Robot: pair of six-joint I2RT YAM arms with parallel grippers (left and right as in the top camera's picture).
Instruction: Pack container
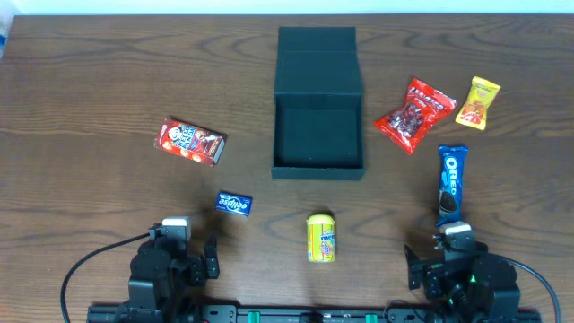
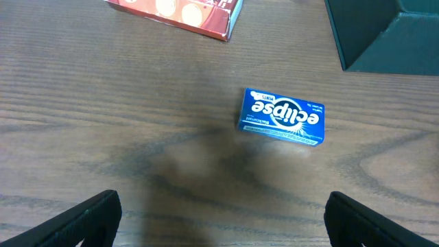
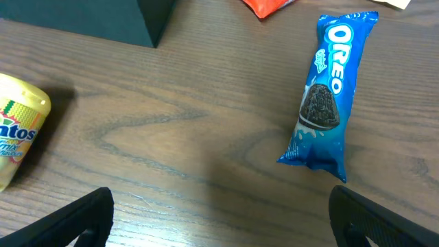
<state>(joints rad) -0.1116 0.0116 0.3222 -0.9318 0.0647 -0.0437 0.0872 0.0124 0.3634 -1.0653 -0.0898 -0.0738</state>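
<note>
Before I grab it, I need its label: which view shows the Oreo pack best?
Right wrist: the Oreo pack lies close, label readable. Overhead shows it small; left wrist misses it.

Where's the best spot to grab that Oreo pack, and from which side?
Probably across the middle of the Oreo pack, straight down from above. It lies flat on the table, lengthwise front to back, so its narrow width suits open jaws; the crimped ends are thin.
</note>
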